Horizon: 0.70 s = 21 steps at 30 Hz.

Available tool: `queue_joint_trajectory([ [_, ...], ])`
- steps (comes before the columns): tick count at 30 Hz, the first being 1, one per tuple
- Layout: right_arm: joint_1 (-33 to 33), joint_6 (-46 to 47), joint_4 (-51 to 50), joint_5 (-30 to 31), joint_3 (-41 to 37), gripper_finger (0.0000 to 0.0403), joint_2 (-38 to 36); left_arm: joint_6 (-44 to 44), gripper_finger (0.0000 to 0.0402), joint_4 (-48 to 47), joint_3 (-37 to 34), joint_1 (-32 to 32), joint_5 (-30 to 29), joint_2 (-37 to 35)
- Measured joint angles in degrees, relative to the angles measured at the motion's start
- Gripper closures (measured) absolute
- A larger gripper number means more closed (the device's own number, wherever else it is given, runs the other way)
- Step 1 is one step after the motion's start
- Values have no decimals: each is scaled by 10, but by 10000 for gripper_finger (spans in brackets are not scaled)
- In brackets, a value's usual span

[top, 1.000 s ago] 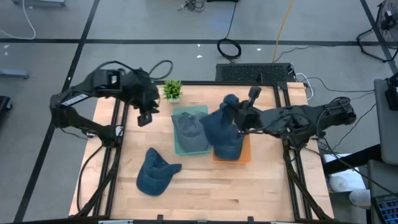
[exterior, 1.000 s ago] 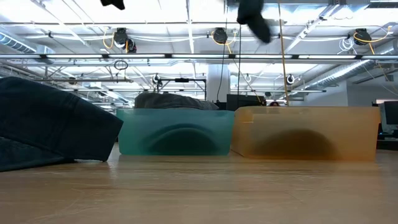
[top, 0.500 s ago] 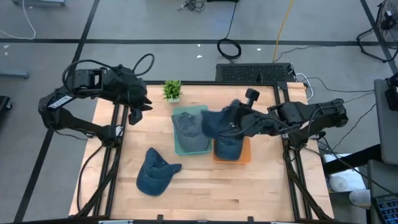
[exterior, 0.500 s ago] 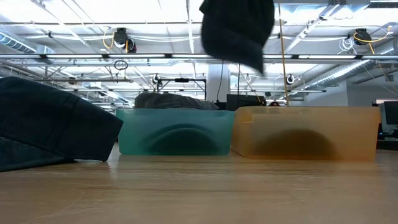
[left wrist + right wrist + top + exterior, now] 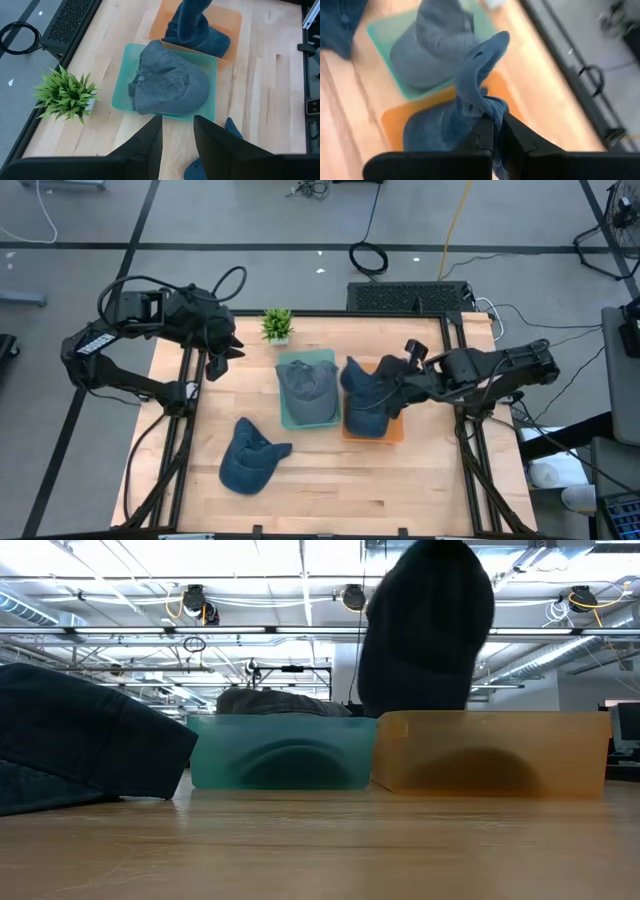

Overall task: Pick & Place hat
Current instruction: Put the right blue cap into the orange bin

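From above we see the right hand [image 5: 392, 388] pinched tight on a blue hat [image 5: 366, 400] hanging over the orange tray [image 5: 397, 426]; a grey hat [image 5: 304, 385] fills the teal tray [image 5: 288, 416], and a third hat [image 5: 250, 457] lies loose on the desk [image 5: 330, 480]. The left hand [image 5: 222, 352] waits near the plant [image 5: 277, 325], over the desk

At desk level the held hat dips behind the orange tray's wall

The left wrist view shows its fingers [image 5: 142, 145] parted a little – holding nothing (grey hat ahead)

The right wrist view shows dark fingers [image 5: 485, 132] clamping blue cloth
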Motion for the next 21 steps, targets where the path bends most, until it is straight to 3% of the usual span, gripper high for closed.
queue_joint_trajectory([
  [7,-2,36,-3,-46,-14,396,-1,0,284,0,0,0,0,0],
  [21,17,47,7,-45,5,397,-47,12,284,-1,0,0,0,0],
])
